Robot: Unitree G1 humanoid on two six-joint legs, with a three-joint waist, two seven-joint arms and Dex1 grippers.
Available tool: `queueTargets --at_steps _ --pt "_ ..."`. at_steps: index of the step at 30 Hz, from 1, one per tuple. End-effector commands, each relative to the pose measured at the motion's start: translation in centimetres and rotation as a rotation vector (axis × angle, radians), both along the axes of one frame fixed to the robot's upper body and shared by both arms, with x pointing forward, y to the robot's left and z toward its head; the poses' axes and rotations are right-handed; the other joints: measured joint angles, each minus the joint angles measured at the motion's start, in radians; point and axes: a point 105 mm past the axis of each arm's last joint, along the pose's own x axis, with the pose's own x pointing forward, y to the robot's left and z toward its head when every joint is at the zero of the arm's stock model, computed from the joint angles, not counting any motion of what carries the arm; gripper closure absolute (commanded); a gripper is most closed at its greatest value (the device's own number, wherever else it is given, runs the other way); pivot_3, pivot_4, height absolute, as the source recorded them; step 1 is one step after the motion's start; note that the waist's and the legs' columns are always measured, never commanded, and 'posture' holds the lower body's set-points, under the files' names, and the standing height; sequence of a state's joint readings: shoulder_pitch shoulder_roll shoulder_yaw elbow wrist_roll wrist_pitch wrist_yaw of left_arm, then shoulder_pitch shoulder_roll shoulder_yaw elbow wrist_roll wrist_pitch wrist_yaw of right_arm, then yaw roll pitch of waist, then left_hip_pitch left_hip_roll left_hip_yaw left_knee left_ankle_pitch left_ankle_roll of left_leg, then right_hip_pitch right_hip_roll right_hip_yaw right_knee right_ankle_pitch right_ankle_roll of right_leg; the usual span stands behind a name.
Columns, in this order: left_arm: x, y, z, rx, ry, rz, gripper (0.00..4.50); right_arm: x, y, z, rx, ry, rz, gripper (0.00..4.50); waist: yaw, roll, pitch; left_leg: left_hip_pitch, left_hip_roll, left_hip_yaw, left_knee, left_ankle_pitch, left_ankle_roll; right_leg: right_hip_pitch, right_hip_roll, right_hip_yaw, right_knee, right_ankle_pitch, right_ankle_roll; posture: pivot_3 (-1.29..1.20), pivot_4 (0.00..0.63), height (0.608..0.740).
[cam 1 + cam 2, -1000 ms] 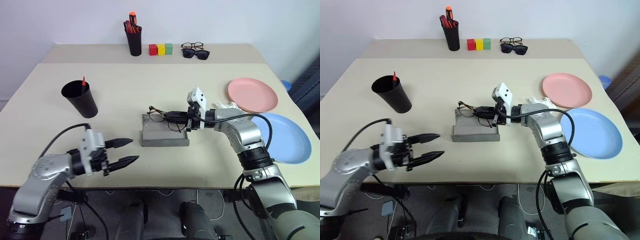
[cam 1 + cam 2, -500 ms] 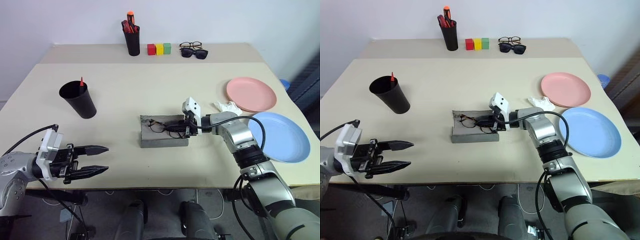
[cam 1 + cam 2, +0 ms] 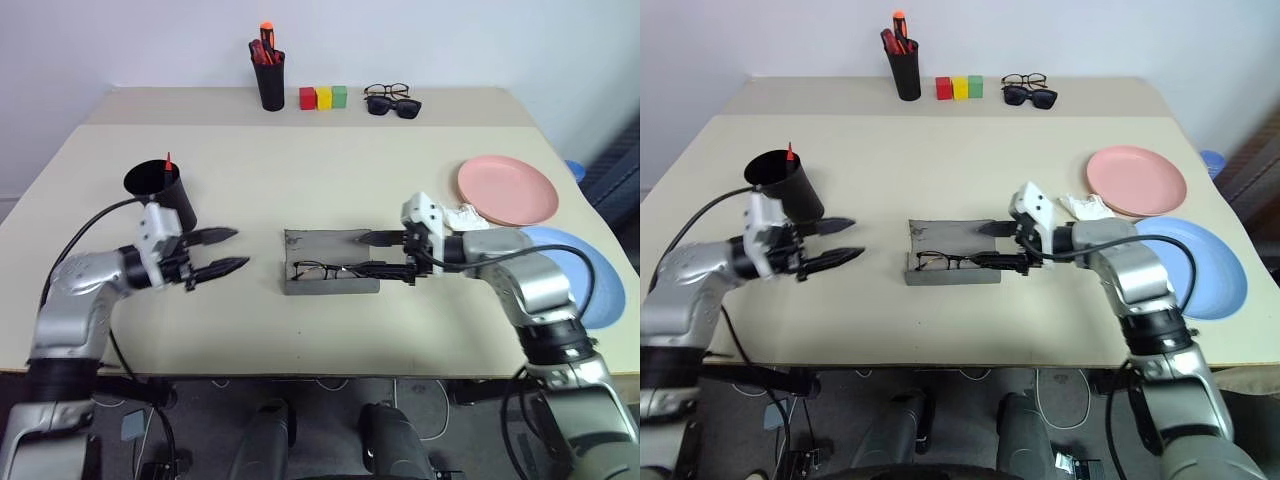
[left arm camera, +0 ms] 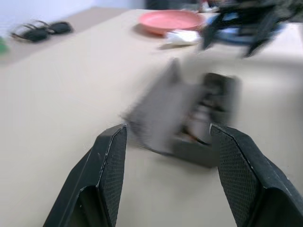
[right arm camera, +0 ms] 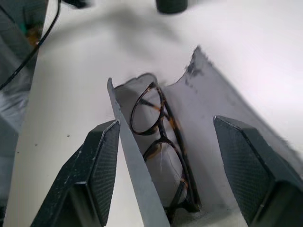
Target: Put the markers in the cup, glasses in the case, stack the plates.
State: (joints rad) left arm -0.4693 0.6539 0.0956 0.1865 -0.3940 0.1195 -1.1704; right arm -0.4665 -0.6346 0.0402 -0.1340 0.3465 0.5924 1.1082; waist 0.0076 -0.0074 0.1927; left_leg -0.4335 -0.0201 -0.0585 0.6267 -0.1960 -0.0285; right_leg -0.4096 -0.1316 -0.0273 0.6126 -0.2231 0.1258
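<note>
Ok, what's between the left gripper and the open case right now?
Only bare tabletop lies between the left gripper and the case, as the left eye view shows.

Beige table (image 3: 300,190) carries cup (image 3: 162,195), open case (image 3: 328,263), pink plate (image 3: 507,189), blue plate (image 3: 590,285), colour blocks (image 3: 323,97).
</note>
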Motion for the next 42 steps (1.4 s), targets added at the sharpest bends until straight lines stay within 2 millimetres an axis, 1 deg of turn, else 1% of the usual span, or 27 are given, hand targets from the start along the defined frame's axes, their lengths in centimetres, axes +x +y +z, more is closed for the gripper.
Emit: queueTargets --at_steps 1,2,3,4,6,9,11,13,16,18,20,22,24,26,27,32,34,36,38,40,42 --pt "2.5 -0.5 0.6 0.038 -0.036 0.048 2.21 -1.7 -1.9 0.9 -0.038 -0.095 -0.066 1.27 0.006 -0.001 0.0 0.0 0.0 0.0 0.0 0.0 0.0 0.0 0.0 0.0 0.0 0.0 0.0 0.0 0.15 0.74" --pt "3.2 -0.9 0.8 0.034 -0.03 0.052 2.54 -2.4 -2.4 0.8 -0.038 -0.098 -0.086 1.27 0.006 -0.001 0.0 0.0 0.0 0.0 0.0 0.0 0.0 0.0 0.0 0.0 0.0 0.0 0.001 0.0 0.15 0.74" --pt "4.2 -1.5 1.0 0.04 -0.028 0.054 2.97 -3.5 -3.2 0.7 -0.018 -0.098 -0.116 1.27 0.01 -0.002 0.0 -0.001 0.0 0.001 0.0 0.0 0.0 0.0 0.0 0.0 0.0 0.0 0.001 0.0 0.15 0.74" --pt "5.2 -2.3 1.3 0.047 -0.028 0.058 3.47 -4.8 -3.8 0.8 0.001 -0.105 -0.129 1.27 0.01 -0.002 0.001 -0.002 0.0 0.0 0.001 0.0 0.0 0.0 0.0 -0.001 0.0 0.0 0.002 0.0 0.15 0.74" --pt "6.9 -3.5 1.8 0.076 -0.039 0.084 4.45 -6.4 -5.1 0.9 0.009 -0.141 -0.177 1.27 0.013 -0.003 0.001 -0.003 0.0 -0.001 0.002 0.0 0.0 0.0 0.0 -0.002 0.0 0.001 0.005 0.0 0.15 0.74" --pt "9.0 -4.8 2.3 0.125 -0.054 0.12 4.45 -7.6 -6.2 1.0 0.004 -0.19 -0.243 1.27 0.006 -0.006 0.002 -0.005 0.0 0.0 0.005 0.0 0.0 0.0 -0.001 -0.002 -0.001 0.0 0.006 0.0 0.15 0.74" --pt "10.1 -5.8 2.3 0.161 -0.052 0.14 4.45 -8.1 -6.7 0.8 -0.005 -0.208 -0.276 1.27 0.004 -0.007 0.002 -0.005 0.0 0.0 0.005 0.0 0.0 0.0 -0.001 -0.002 -0.001 -0.001 0.008 0.0 0.15 0.74" --pt "10.6 -6.9 1.7 0.24 -0.069 0.131 4.45 -8.4 -7.0 0.4 -0.018 -0.217 -0.309 1.27 0.003 -0.007 0.002 -0.004 0.0 0.0 0.005 0.0 0.0 0.0 -0.001 -0.002 -0.001 -0.001 0.009 0.0 0.15 0.74" --pt "10.7 -8.7 0.4 0.317 -0.043 0.083 4.45 -8.7 -6.9 0.2 -0.008 -0.23 -0.336 1.27 0.005 -0.008 0.003 -0.004 0.0 0.0 0.004 0.0 0.0 0.0 -0.001 -0.002 -0.001 -0.001 0.009 0.0 0.15 0.74" --pt "10.2 -10.1 -0.7 0.374 -0.028 0.01 4.45 -8.7 -6.8 0.2 -0.001 -0.24 -0.351 1.27 0.006 -0.008 0.003 -0.005 0.0 0.0 0.004 0.0 0.0 -0.001 -0.001 -0.002 -0.001 -0.001 0.009 0.0 0.15 0.74" --pt "9.0 -11.6 -1.3 0.381 0.035 -0.114 4.45 -8.6 -6.8 0.2 -0.006 -0.25 -0.359 1.27 0.007 -0.01 0.004 -0.006 0.0 0.0 0.004 0.0 0.0 -0.001 -0.001 -0.003 -0.001 -0.001 0.009 0.0 0.15 0.74" --pt "8.0 -12.6 -1.0 0.354 0.072 -0.224 4.45 -8.6 -6.8 0.2 -0.007 -0.256 -0.365 1.27 0.008 -0.01 0.004 -0.008 0.0 -0.001 0.005 0.0 0.0 -0.002 -0.001 -0.003 -0.002 0.0 0.007 0.0 0.15 0.74" --pt "6.8 -13.2 0.1 0.279 0.188 -0.334 4.45 -8.7 -6.8 0.3 -0.006 -0.26 -0.371 1.27 0.007 -0.011 0.005 -0.009 0.0 -0.001 0.005 0.0 0.0 -0.003 -0.001 -0.003 -0.002 0.001 0.004 0.0 0.15 0.74" --pt "5.1 -12.7 0.3 0.305 0.245 -0.473 4.45 -8.7 -7.1 0.3 -0.004 -0.26 -0.389 1.27 0.005 -0.011 0.005 -0.009 0.0 -0.001 0.005 0.0 0.0 -0.003 -0.001 -0.003 -0.002 0.0 0.002 0.0 0.15 0.74" --pt "4.4 -12.3 0.0 0.334 0.271 -0.517 4.45 -8.6 -7.3 0.2 0.0 -0.252 -0.405 1.27 0.004 -0.011 0.005 -0.009 0.0 -0.001 0.005 0.0 0.0 -0.003 -0.001 -0.003 -0.002 0.0 0.002 0.0 0.15 0.74" --pt "1.2 -11.8 -1.5 0.402 0.36 -0.625 4.45 -8.2 -8.1 -0.5 -0.013 -0.222 -0.457 1.27 -0.002 -0.009 0.004 -0.007 0.0 -0.002 0.004 0.0 0.0 -0.003 -0.001 -0.003 0.0 0.0 0.001 0.0 0.15 0.74" --pt "-0.7 -11.6 -2.8 0.44 0.411 -0.678 4.45 -7.7 -8.7 -0.7 0.001 -0.208 -0.504 1.27 -0.001 -0.009 0.004 -0.007 0.001 -0.003 0.004 0.0 0.0 -0.002 -0.001 -0.003 0.0 0.0 0.001 0.0 0.15 0.74" --pt "-2.0 -11.4 -4.3 0.476 0.442 -0.703 4.45 -7.0 -9.6 -0.9 0.003 -0.204 -0.563 1.27 0.003 -0.009 0.004 -0.007 0.001 -0.003 0.005 0.0 0.0 -0.002 -0.001 -0.003 0.0 0.0 0.0 0.0 0.15 0.74" --pt "-2.5 -11.5 -4.5 0.464 0.445 -0.705 4.45 -6.6 -10.4 -1.1 -0.011 -0.21 -0.595 1.27 0.008 -0.009 0.004 -0.007 0.0 -0.003 0.006 0.0 0.0 -0.001 -0.001 -0.003 -0.001 0.0 -0.001 0.0 0.15 0.74" --pt "-1.5 -12.0 -2.5 0.364 0.423 -0.647 4.45 -6.5 -10.7 -0.9 0.0 -0.212 -0.609 1.27 0.012 -0.009 0.004 -0.008 0.0 -0.003 0.006 0.0 0.0 -0.001 -0.002 -0.003 -0.001 0.0 -0.001 0.0 0.15 0.74" --pt "-0.3 -11.9 -1.2 0.32 0.392 -0.581 4.45 -6.4 -10.9 -0.8 0.004 -0.214 -0.613 1.27 0.011 -0.009 0.004 -0.008 0.0 -0.003 0.006 0.0 0.0 -0.001 -0.001 -0.003 -0.001 0.0 0.0 0.0 0.15 0.74"
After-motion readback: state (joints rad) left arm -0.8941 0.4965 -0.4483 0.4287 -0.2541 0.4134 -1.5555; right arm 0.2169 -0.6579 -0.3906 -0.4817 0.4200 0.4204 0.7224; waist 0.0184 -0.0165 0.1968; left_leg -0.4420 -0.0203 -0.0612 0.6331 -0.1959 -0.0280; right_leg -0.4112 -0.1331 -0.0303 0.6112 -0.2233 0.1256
